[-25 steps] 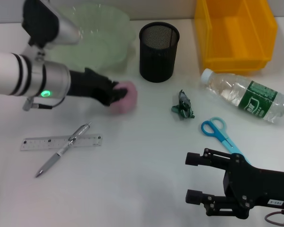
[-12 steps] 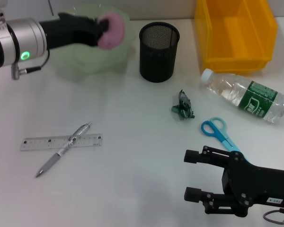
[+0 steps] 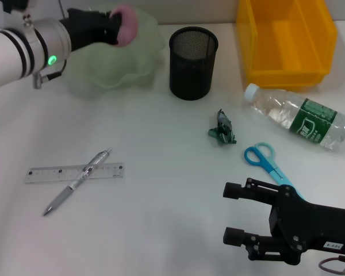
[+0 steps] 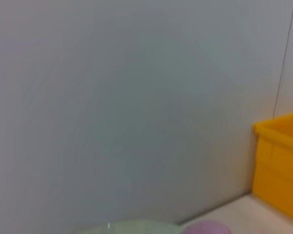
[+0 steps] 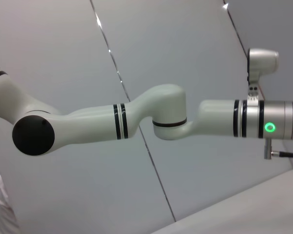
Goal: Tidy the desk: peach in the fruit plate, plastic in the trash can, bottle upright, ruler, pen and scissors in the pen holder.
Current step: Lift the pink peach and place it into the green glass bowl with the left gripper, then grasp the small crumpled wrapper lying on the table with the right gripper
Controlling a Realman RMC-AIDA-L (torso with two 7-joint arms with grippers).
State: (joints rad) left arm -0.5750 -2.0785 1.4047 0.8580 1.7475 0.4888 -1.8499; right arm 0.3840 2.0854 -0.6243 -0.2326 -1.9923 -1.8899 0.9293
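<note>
The left gripper (image 3: 112, 27) held the pink peach (image 3: 125, 26) between its fingers above the pale green fruit plate (image 3: 135, 66), apparently poised to release it there, since the plate looked empty beneath. The right gripper (image 3: 234, 213) was held still above the worktop (image 3: 172, 178) near the scissors (image 3: 265, 160), its fingers spread wide. The mesh pen holder (image 3: 193, 55) appeared empty, as did the yellow bin (image 3: 284, 40).

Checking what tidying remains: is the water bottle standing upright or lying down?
Lying down. The bottle rests on its side on the desk, white cap toward the pen holder.
</note>
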